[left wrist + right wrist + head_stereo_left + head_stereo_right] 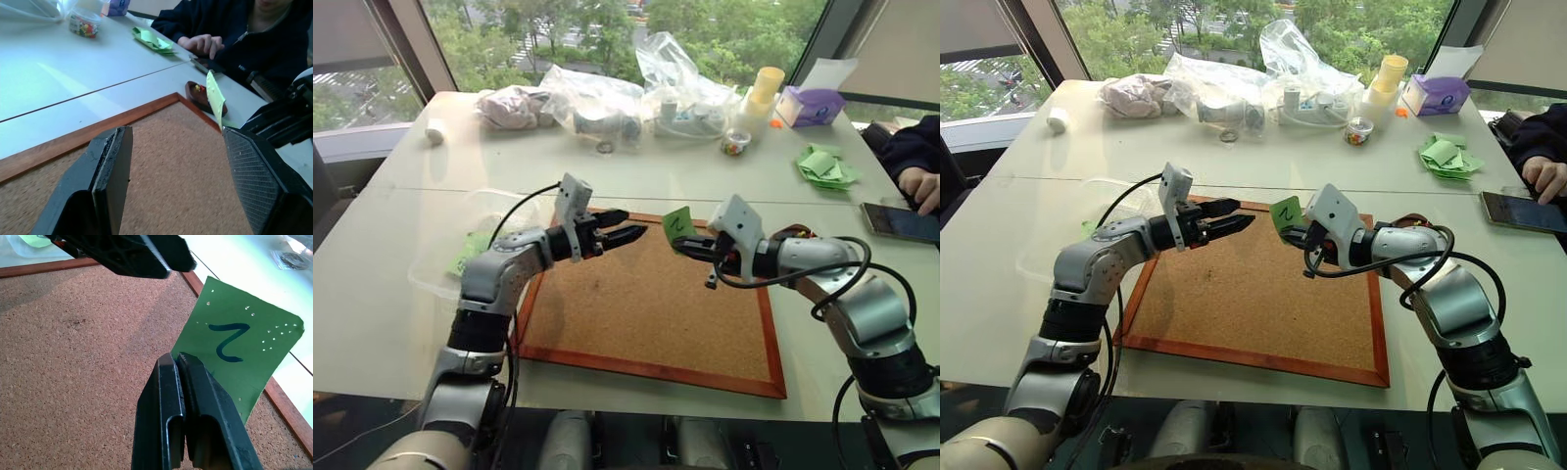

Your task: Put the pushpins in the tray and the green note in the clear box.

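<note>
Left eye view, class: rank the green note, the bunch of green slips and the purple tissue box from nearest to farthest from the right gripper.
1. green note, pinched in the right gripper.
2. bunch of green slips, toward the table's right edge.
3. purple tissue box, far right corner.

The tray (pixel 201 97) just past the right gripper (pixel 180 363) is half hidden behind that gripper's body, and the bits inside are too small to tell if they're pushpins. The note's bottom edge is covered by that gripper's fingers, and the clear box (pixel 445 269) beside the left gripper (pixel 625 227) mostly sits behind its arm
</note>
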Motion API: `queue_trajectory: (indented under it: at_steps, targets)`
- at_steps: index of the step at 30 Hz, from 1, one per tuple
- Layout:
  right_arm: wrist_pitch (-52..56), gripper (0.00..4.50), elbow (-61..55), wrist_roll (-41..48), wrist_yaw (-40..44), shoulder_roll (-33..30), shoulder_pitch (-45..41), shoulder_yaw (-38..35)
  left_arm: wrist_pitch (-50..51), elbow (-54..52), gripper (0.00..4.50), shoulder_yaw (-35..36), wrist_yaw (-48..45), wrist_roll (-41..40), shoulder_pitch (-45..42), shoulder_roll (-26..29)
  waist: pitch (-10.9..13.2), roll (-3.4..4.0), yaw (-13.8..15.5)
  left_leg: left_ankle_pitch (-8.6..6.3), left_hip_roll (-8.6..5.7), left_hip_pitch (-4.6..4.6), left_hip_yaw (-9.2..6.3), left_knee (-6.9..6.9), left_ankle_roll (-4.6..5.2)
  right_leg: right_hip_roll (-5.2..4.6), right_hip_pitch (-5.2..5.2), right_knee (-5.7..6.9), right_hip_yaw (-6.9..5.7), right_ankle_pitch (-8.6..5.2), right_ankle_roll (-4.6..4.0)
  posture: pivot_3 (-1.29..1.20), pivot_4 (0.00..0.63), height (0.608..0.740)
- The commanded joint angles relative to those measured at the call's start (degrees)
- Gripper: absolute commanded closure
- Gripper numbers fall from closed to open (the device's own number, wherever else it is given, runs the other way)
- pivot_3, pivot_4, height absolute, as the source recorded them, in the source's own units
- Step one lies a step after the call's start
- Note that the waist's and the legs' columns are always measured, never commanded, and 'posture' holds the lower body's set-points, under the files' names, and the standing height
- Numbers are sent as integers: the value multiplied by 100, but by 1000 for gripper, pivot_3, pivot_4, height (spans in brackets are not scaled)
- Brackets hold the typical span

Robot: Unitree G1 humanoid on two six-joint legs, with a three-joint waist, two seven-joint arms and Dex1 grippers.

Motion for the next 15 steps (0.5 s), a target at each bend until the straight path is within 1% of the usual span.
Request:
queue_trajectory:
  at_steps: [1,5,11,13,14,15]
  targets:
    - [-54,4500,-294,24,-14,-16,-39,-40,222,1,1228,110,186,-294,-185,-301,1,-2,-6,0,0,0,0,0,0,0,0,-1,0,0,0,0,150,740]
    - [29,4500,-425,79,-18,-26,-21,-47,410,111,1228,47,286,-380,-244,-563,2,-3,-25,3,2,0,1,-3,-6,5,-3,0,0,0,1,0,150,740]
    - [123,4500,-584,82,-55,-43,41,-45,408,255,1228,-100,314,-295,-242,-724,2,-3,-9,6,3,1,0,-2,-10,8,-2,0,0,0,1,0,150,740]
    - [156,4500,-627,90,-64,-44,60,-51,385,276,1761,-102,303,-284,-244,-745,2,-3,-4,6,3,1,-1,-2,-10,8,-2,0,0,0,1,0,150,740]
    - [168,4500,-638,89,-69,-44,64,-53,386,276,2100,-94,291,-297,-242,-753,2,-3,-4,6,3,1,-1,-2,-10,8,-2,0,0,0,1,0,150,740]
    - [176,4500,-644,81,-76,-47,67,-52,386,276,2541,-89,273,-312,-241,-758,2,-3,-4,6,3,1,-1,-2,-10,8,-2,0,0,0,1,0,150,740]
